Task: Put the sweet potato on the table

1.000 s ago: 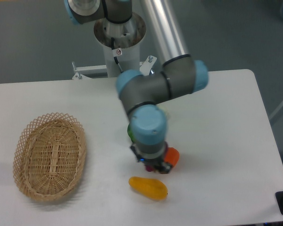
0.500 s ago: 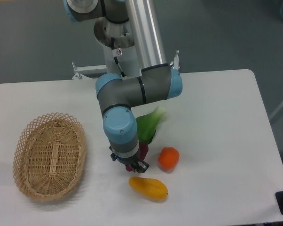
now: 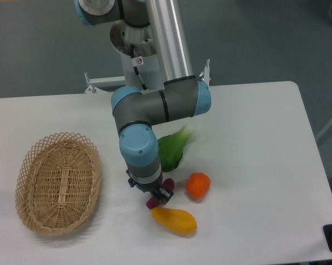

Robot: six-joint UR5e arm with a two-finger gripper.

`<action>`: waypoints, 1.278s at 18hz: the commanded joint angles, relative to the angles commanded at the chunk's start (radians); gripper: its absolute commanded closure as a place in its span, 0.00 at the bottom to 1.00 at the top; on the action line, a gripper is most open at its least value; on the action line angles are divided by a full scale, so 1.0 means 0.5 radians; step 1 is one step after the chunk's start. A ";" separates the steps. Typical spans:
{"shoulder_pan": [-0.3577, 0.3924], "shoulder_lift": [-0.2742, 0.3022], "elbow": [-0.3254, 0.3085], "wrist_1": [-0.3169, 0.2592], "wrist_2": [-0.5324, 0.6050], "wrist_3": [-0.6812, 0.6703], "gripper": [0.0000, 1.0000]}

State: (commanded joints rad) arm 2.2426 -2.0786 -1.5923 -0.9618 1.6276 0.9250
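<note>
The sweet potato (image 3: 151,203) is a small dark magenta tuber lying slantwise under the wrist, with only its two ends showing. My gripper (image 3: 157,194) points straight down over its middle, and its dark fingers appear shut on it. The tuber is low, at or just above the white table (image 3: 254,138), right next to the upper left end of the yellow fruit. The arm hides the contact between the fingers and the tuber.
A yellow-orange oblong fruit (image 3: 175,219) lies just below the gripper. A round orange fruit (image 3: 198,185) sits to its right and a green leafy vegetable (image 3: 171,150) behind it. An oval wicker basket (image 3: 58,183) stands at the left.
The arm swung left from beside the orange fruit, uncovering the green vegetable. In the last half second the gripper and the sweet potato went slightly lower, and the tuber's lower end now shows.
</note>
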 joint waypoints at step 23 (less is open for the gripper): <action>0.739 -0.003 0.371 -0.138 -0.132 0.991 0.00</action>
State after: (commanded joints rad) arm 2.6123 -2.0800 -1.4068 -1.0308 1.5616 1.4205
